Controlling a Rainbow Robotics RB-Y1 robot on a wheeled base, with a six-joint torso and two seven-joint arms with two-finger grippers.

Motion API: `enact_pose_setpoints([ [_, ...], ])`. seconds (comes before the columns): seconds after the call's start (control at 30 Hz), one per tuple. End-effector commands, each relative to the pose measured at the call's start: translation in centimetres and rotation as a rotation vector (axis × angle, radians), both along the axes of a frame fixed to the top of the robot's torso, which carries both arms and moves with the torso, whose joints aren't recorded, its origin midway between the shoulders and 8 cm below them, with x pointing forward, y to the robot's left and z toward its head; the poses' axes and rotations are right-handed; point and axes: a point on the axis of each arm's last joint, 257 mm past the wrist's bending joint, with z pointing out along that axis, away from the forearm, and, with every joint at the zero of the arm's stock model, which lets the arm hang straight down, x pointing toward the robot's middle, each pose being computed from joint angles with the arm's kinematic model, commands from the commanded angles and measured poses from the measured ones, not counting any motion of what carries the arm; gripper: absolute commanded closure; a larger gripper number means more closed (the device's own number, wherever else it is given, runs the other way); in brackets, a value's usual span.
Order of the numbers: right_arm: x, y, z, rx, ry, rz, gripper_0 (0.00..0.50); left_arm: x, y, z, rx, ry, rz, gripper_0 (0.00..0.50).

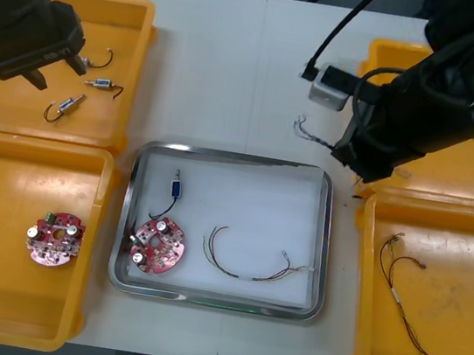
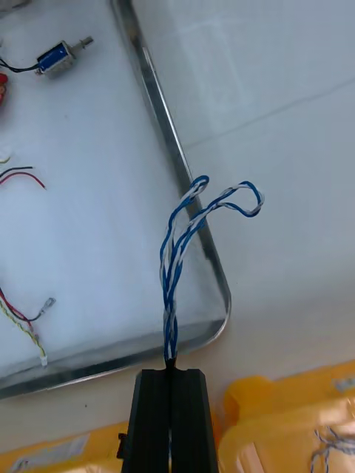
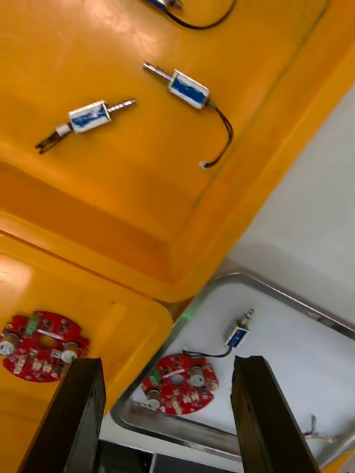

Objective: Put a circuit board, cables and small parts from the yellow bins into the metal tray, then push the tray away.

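Clamping the twisted blue and white cable [image 2: 177, 251], right hand [image 2: 171, 369] is hovering beside the metal tray [image 2: 154, 96], loops leaning over its corner.

We log, against the metal tray [image 1: 216, 298]: inside, one red circuit board [image 1: 157, 244], one small metal part [image 1: 176, 188], one red and yellow cable [image 1: 247, 263]. Near its corner, a twisted blue and white cable [image 2: 177, 251], clamped in the right gripper [image 2: 171, 369].

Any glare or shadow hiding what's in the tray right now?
Front view: tray rim glints, white inside evenly lit, board and red-yellow cable plain. Right wrist view: rim shines; blue-white cable in the shut right hand stands out. Left wrist view: open left hand over a bin with a sheen; parts plain.
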Motion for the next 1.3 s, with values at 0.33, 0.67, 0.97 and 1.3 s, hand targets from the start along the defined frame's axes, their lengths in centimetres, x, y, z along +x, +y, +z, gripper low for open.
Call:
enact_pose_setpoints([
  [0.33,-0.7,4.5,-6.6,-0.207,-0.125,0.259,0.500,5.4,8.9,4.2,-0.162,-0.054,0.394,0.000],
  [0.67,0.2,7.4,-10.0,-0.240,-0.148,0.336,0.500,9.3,11.3,4.4,-0.352,-0.075,0.653,0.000],
  [0.97,1.7,9.2,-12.2,-0.232,-0.174,0.355,0.500,12.2,11.6,3.4,-0.395,-0.101,0.801,0.000],
  [1.3,2.0,9.0,-12.7,-0.235,-0.167,0.341,0.271,16.2,9.9,1.0,-0.394,-0.174,0.846,0.000],
])
